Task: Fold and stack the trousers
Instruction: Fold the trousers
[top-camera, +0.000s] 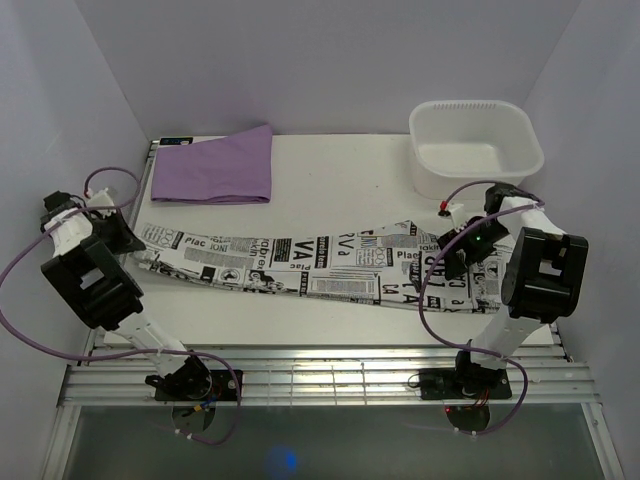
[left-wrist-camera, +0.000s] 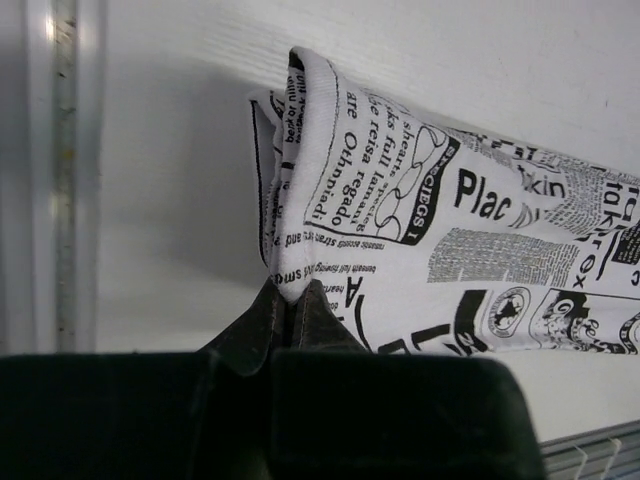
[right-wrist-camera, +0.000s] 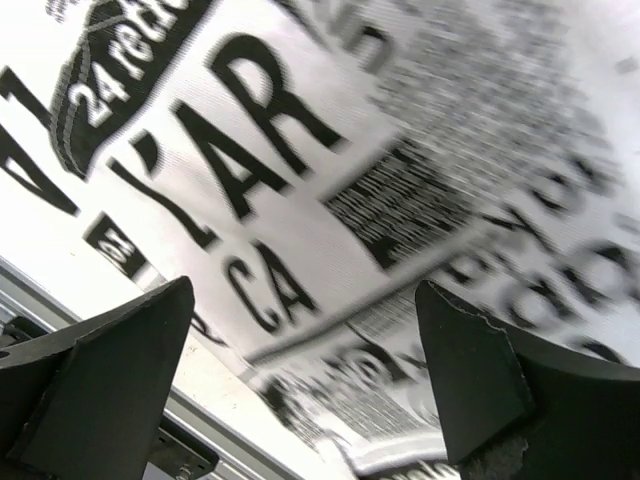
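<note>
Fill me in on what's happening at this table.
Two robot arms are working on long white fabric trousers with black newspaper print, which lie stretched out across the white table. The left gripper is shut on the trousers' left end, which is bunched between its fingers. The right gripper is open close over the right end, gripping nothing. A folded purple cloth and a white plastic tub sit along the far side.

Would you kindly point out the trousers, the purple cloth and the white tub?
trousers (top-camera: 300, 262), top view, middle of the printed fabric.
purple cloth (top-camera: 213, 165), top view, centre of its upper face.
white tub (top-camera: 445, 172), top view, near wall.
</note>
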